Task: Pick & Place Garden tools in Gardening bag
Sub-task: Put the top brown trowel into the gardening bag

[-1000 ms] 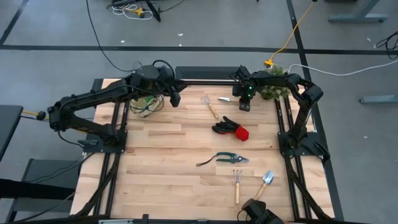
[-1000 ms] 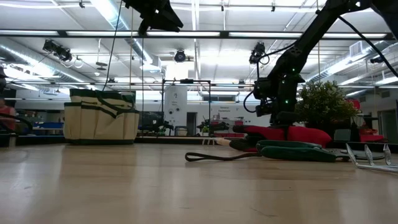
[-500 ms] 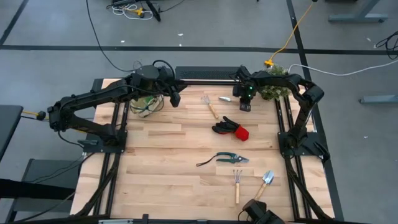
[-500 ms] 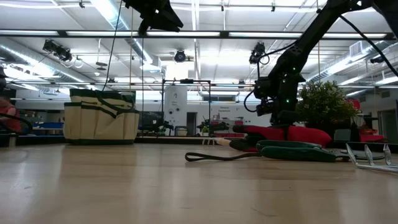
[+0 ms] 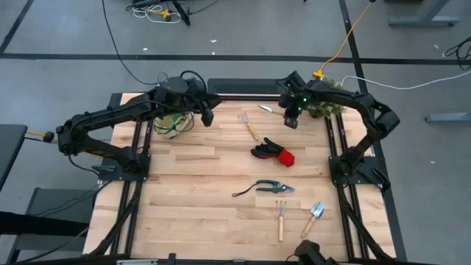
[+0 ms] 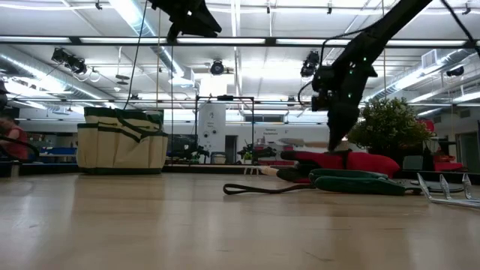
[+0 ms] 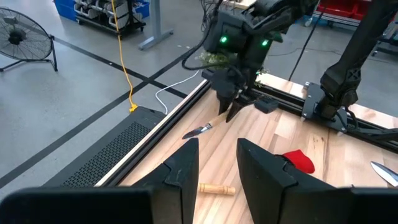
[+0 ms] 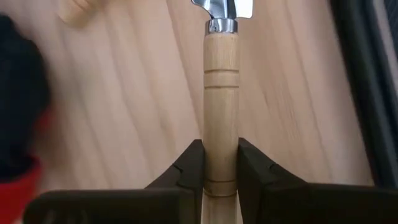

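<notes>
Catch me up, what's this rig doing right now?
It's packing garden tools into the gardening bag. The right gripper is shut on a wooden-handled trowel at the table's far edge, near the plant. The left gripper hangs open in the air near the bag. Gloves, pruning shears, a rake, a fork and another trowel lie on the table.

The bench (image 5: 191,191) is pale striped wood. The bag (image 6: 122,142) is beige with dark green trim. The gloves (image 5: 272,152) are black and red. The held trowel (image 8: 221,93) has a light wooden handle and silver blade.
</notes>
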You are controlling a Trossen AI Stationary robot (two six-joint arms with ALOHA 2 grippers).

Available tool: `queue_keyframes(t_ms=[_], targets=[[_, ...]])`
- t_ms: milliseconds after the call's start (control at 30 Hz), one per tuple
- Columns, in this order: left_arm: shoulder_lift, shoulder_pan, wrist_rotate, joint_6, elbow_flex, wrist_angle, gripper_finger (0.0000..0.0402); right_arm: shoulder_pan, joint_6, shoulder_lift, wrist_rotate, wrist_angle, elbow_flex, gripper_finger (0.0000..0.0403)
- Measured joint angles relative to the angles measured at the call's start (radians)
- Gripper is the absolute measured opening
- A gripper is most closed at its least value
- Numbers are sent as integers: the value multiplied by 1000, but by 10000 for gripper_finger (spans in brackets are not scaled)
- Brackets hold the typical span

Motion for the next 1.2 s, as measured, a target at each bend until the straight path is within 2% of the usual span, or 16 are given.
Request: queue_keyframes(t_ms=[300, 533, 867, 1200], targets=[[0, 0, 26, 58, 0, 82, 115, 63, 87, -145, -58, 3, 2, 56], [-1, 0, 26, 62, 0, 112, 115, 150, 219, -232, -93, 38, 2, 57], [0, -19, 49, 87, 0, 111, 115, 274, 493, -321, -218, 244, 2, 57], [0, -25, 85, 88, 0, 110, 115, 365, 742, -337, -217, 396, 3, 57]])
